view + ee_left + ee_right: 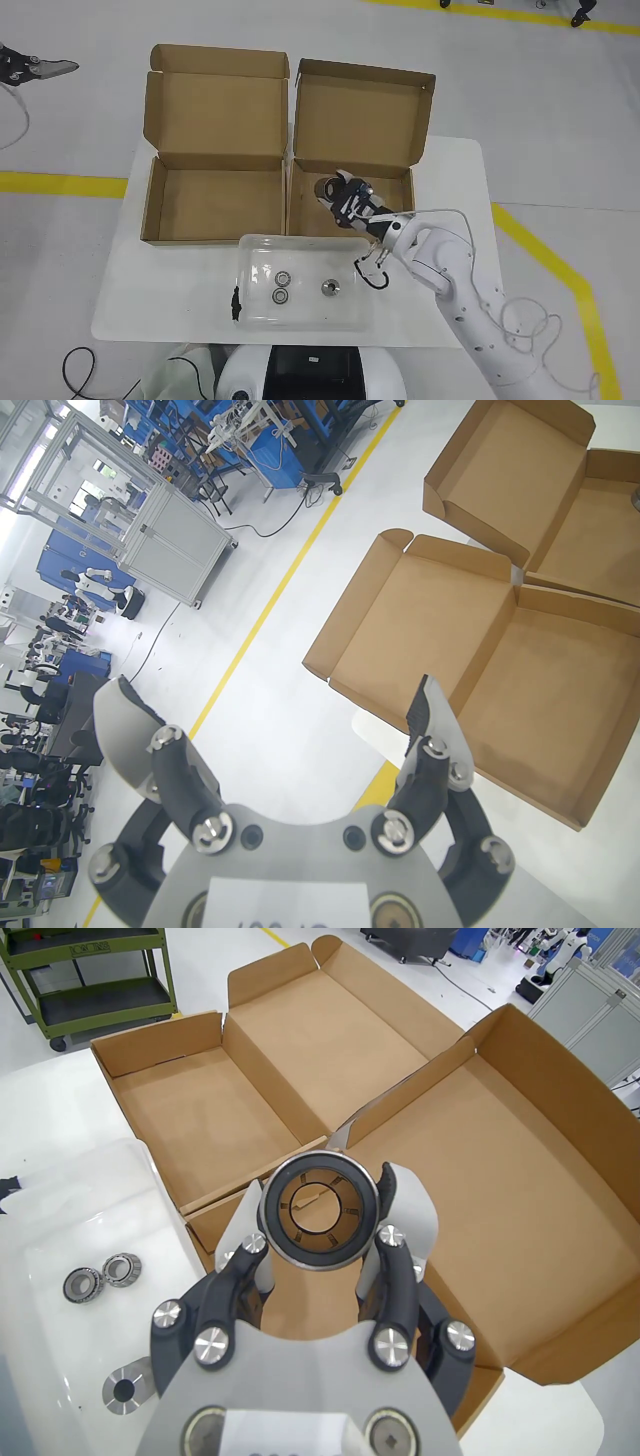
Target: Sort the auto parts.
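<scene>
The right tool [327, 1193] grips a bearing ring [270, 1213] between its fingers [412, 1213], directly over the cardboard box [500, 1188] below it. The left tool [280, 720] stands spread and empty, the second box [540, 710] lying ahead of it.

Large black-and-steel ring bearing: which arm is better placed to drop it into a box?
Right. The right gripper holds the large black-and-steel ring bearing above the right-hand open brown cardboard box; the open left gripper hangs beyond the white table edge, holding nothing.
</scene>
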